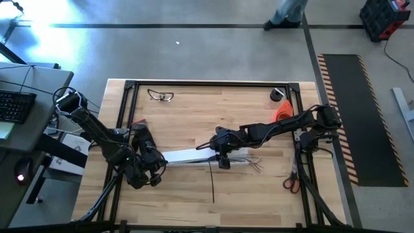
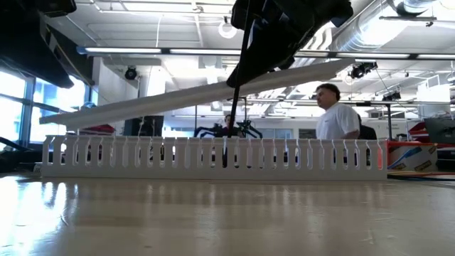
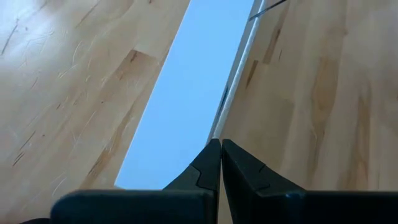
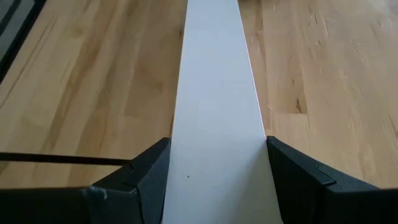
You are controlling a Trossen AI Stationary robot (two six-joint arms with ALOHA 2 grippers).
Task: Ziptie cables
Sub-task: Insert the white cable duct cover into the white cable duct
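Observation:
A white slotted channel [image 2: 213,153] lies across the table's middle. Over it slants its flat white cover [image 2: 163,98], with my right gripper [image 1: 222,155] shut on it. The cables [image 1: 251,166] fan out by the channel, to the right of that gripper. The ziptie [image 1: 213,184] is a thin dark strip reaching from beside my right gripper toward the near edge. In the low view the ziptie [image 2: 234,107] rises from the channel to the gripper. My left gripper [image 3: 219,144] is shut, its tips at the cover's long edge [image 3: 214,127] near its left end. My right gripper pinches the cover's two long edges [image 4: 264,134] between its fingers, which point along it and slant down from the table's right. The cover's held end is lifted, and it slopes down toward the channel's left end. The ziptie [image 4: 62,160] passes one finger; I cannot tell whether they touch. My left gripper may touch the cover's edge with its shut fingertips; I cannot tell.
Clear safety glasses [image 1: 160,96] lie at the far left. An orange object [image 1: 283,110] and a small black one [image 1: 277,94] sit far right. Red-handled cutters [image 1: 291,183] lie near right. A black frame [image 1: 213,83] rims the table. A person [image 2: 338,117] stands in the room behind.

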